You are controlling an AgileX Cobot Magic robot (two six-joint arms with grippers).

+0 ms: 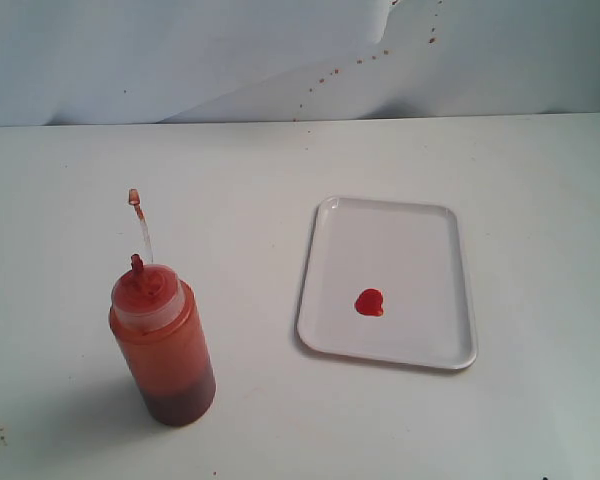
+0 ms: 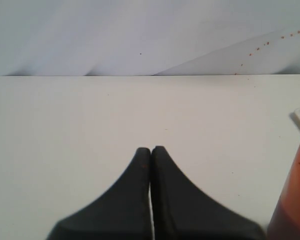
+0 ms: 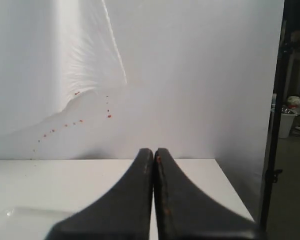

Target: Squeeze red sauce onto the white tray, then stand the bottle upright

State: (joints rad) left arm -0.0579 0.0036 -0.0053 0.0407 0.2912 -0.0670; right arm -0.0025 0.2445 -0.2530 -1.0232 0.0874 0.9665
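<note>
Since the squeeze bottle [image 1: 163, 345] stands upright on the white bench [image 1: 280, 160], well apart from the white tray [image 1: 400, 240] and to its left in the exterior view, both halves of the task look done, as far as I can judge. A small heart-shaped blob of red sauce [image 1: 369, 302] lies on the tray floor, a little below its middle and clear of the rim. More sauce fills the bottle, darker near the base. The red nozzle [image 1: 137, 264] is uncapped: the thin clear strap rises from the neck and carries the small cap [image 1: 134, 197] in the air above it.

The left tool [image 2: 150, 150] is fully closed, its two black fingers pressed together with nothing between them. It hangs over bare bench, with the bottle's orange wall at the edge of its wrist view, near but not touching. The right tool [image 3: 154, 151] is likewise closed and empty, aimed at the back wall, with a corner of the tray showing beneath it.

What could go wrong now is mostly a knock. The bottle is tall on a narrow base and close beside the left tool, so a sideways sweep of that arm could tip it, and with the nozzle open, sauce would run onto the bench. A low pass of the right arm could nudge the tray and smear the blob
</note>
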